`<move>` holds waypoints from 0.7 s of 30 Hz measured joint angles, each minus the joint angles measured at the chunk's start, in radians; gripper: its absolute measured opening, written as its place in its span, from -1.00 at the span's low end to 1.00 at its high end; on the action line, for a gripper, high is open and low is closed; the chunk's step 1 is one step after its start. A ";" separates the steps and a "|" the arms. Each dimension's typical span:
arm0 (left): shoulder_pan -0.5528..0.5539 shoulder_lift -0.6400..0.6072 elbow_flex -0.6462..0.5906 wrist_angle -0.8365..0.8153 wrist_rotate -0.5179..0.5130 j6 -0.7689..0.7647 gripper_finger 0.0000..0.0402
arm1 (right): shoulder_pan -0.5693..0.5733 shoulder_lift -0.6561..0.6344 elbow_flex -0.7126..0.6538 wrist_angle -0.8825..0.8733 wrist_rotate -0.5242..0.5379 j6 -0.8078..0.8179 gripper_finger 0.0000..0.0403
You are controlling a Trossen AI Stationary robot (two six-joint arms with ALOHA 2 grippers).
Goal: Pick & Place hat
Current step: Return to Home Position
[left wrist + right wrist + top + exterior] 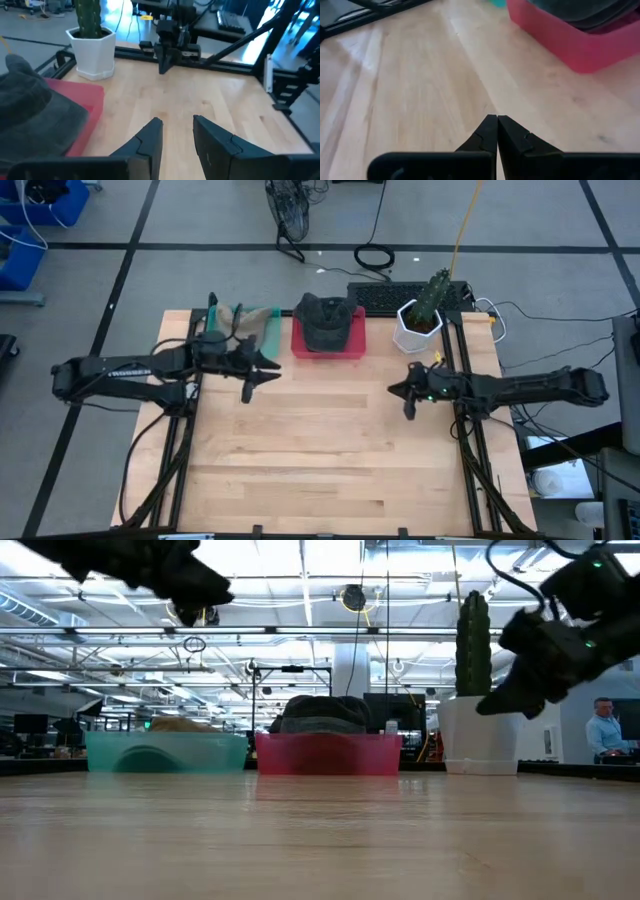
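**Left pincer spread and empty, right pincer pressed together, both clear of the worktop**

The left pincer (265, 370) hangs above the worktop (330, 460) with its two dark fingers (150, 137) parted by a moderate gap. Nothing sits between them, and they touch nothing. In the left wrist view, only bare wood shows through the gap. Just off to one side of this pincer, toward the far edge of the worktop, stands the red bin (300, 347). A black cap (325, 322) fills the bin and rises above its rim. The near corner of the bin (92, 97) and the grey-black cloth of the cap (30, 115) lie close beside the left fingers, apart from them.

The right pincer (402, 392) faces the left one across the middle of the worktop, well apart from it. Its fingers (487, 132) are pressed tip to tip, with no gap and nothing pinched. From the low view it hangs well above the wood (520, 690), as does the left pincer (195, 585). The red bin (570, 47) lies ahead of the right pincer and off to one side. The white pot (412, 335) holding a cactus (432, 295) stands near this pincer, at the far edge.

On the far side of the left pincer, next to the red bin, stands a teal bin (262, 320); a beige cap lies in it.
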 joint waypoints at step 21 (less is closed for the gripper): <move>-0.024 -0.392 -0.557 0.409 0.046 -0.112 -0.44 | 0.015 -0.276 -0.169 0.028 -0.072 -0.031 -1.00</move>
